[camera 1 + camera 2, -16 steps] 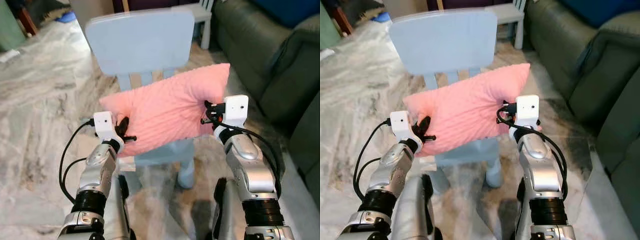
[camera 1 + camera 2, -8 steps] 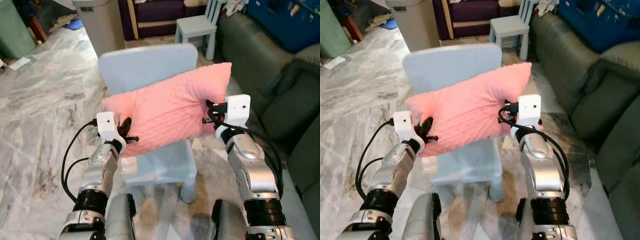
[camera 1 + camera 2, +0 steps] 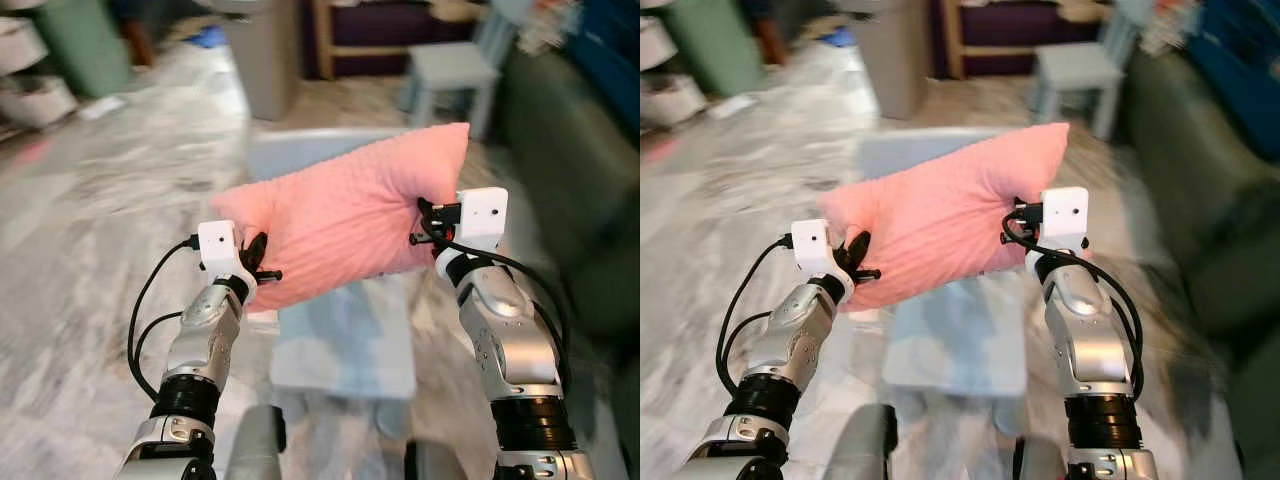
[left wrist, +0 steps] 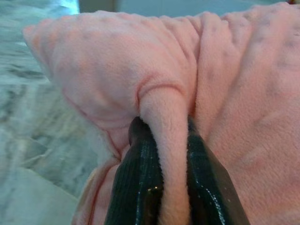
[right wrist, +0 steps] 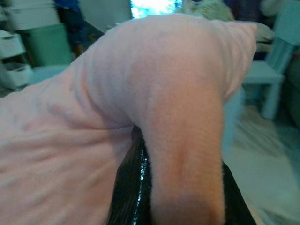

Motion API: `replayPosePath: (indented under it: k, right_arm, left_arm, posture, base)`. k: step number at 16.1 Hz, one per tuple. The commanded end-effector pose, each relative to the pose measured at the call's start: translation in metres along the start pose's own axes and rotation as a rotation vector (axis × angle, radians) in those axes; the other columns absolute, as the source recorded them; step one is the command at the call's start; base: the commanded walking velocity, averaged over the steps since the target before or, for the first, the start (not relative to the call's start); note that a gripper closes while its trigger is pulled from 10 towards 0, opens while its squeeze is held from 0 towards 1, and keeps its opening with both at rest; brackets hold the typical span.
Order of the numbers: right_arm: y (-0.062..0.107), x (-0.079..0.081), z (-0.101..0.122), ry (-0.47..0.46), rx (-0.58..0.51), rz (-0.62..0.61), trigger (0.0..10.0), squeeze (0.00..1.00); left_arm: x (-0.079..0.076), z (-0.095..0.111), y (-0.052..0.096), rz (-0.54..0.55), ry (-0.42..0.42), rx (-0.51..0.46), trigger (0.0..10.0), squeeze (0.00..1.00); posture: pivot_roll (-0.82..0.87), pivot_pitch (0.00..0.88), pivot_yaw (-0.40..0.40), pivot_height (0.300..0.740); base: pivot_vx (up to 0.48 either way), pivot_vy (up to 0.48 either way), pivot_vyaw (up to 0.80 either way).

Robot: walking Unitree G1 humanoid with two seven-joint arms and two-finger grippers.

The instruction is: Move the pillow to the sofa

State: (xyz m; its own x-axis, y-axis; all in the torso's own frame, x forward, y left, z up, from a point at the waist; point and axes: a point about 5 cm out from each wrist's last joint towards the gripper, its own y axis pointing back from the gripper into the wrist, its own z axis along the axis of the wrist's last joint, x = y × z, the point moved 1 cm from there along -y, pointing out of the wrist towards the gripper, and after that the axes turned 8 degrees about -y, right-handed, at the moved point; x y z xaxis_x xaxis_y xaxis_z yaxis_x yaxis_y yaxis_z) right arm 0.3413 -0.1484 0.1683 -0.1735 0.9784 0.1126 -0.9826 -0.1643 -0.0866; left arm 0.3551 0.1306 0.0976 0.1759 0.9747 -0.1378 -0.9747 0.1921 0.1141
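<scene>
Change: pillow [image 3: 345, 222] is carried higher, clear of the blue chair [image 3: 345, 335].
Left gripper [image 4: 164, 140]: clamped on pillow's fold.
Right gripper [image 5: 176, 154]: clamped on opposite fold.

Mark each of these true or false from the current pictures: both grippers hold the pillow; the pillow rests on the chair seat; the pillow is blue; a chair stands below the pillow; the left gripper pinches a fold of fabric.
1. Both grippers hold the pillow. True: the left gripper and the right gripper each clamp one end.
2. The pillow rests on the chair seat. False: it is held in the air above the seat, apart from it.
3. The pillow is blue. False: it is pink; the chair is light blue.
4. A chair stands below the pillow. True.
5. The left gripper pinches a fold of fabric. True: in the left wrist view a ridge of cloth sits between its fingers.
</scene>
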Motion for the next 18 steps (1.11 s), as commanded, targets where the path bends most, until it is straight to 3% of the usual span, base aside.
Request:
replayPosePath:
  k: [1,6,18]
  right_arm:
    - [-0.0029,0.0028,0.0186,0.005,-0.077,0.006,10.0,0.00]
    - [-0.0029,0.0029,0.0238,0.005,-0.091,0.002,10.0,0.00]
    - [-0.0034,0.0035,0.0282,0.004,-0.098,0.002,10.0,0.00]
  left_arm:
    - [0.0030,-0.0014,0.0004,0.009,-0.007,0.004,10.0,0.00]
    - [0.0023,-0.0043,-0.0004,0.018,0.013,0.021,10.0,0.00]
    - [-0.0001,-0.0014,-0.0011,0.013,-0.010,0.002,10.0,0.00]
  posture:
    - [-0.13,0.000,0.094,0.688]
    - [-0.13,0.000,0.094,0.740]
    - [-0.13,0.000,0.086,0.740]
  base:
    - [0.000,0.000,0.00]
    - [0.000,0.000,0.00]
    - [0.000,0.000,0.00]
